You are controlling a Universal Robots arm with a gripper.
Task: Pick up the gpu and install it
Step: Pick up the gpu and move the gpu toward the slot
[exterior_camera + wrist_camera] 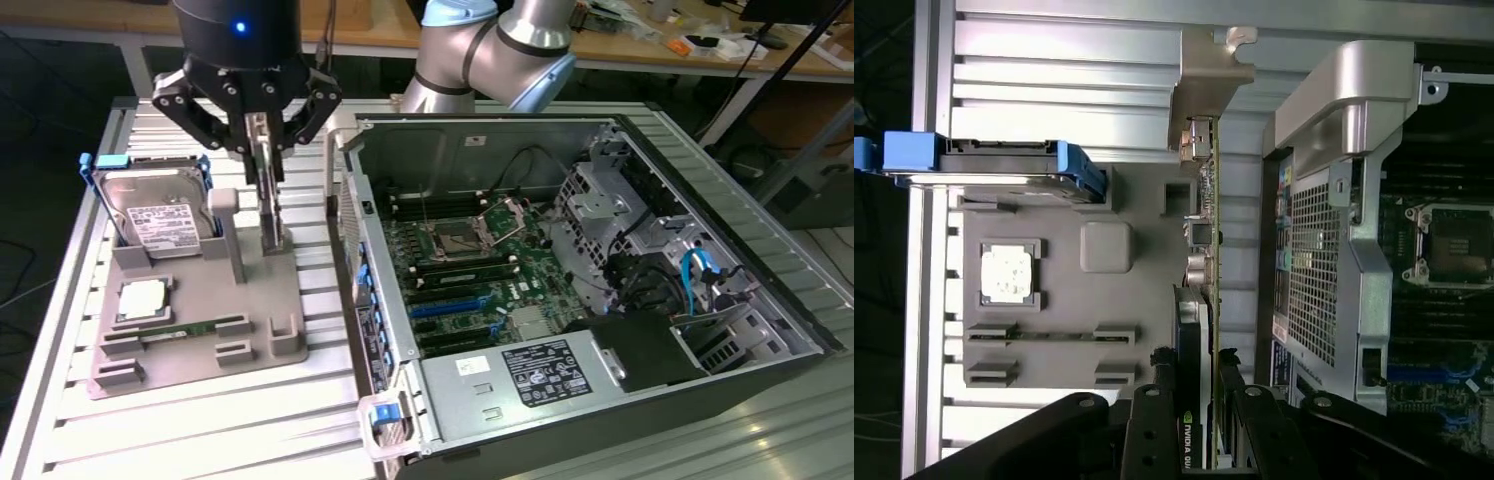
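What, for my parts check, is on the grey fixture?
A hard drive, a processor, a memory stick and the upright gpu, held by the gripper. Its lower edge is hidden in a slot.

Slatted table [200, 430] carries two items, just beside each other: holder [200, 350] at the exterior view's left, open computer case [781, 270] at its right.

In the holder: hard drive [158, 222] upright in the rear slot; CPU [143, 300] flat in a recess in front of it; memory stick [180, 331] lying in a groove nearer still. The gpu [272, 215] stands on edge along the holder's side nearest the case.

Gripper [266, 150] sits directly above the gpu, clamped on its upper edge.

In the case: motherboard [461, 280] on the floor, power supply [534, 372] at the near end. Arm [494, 50] rises behind the case.
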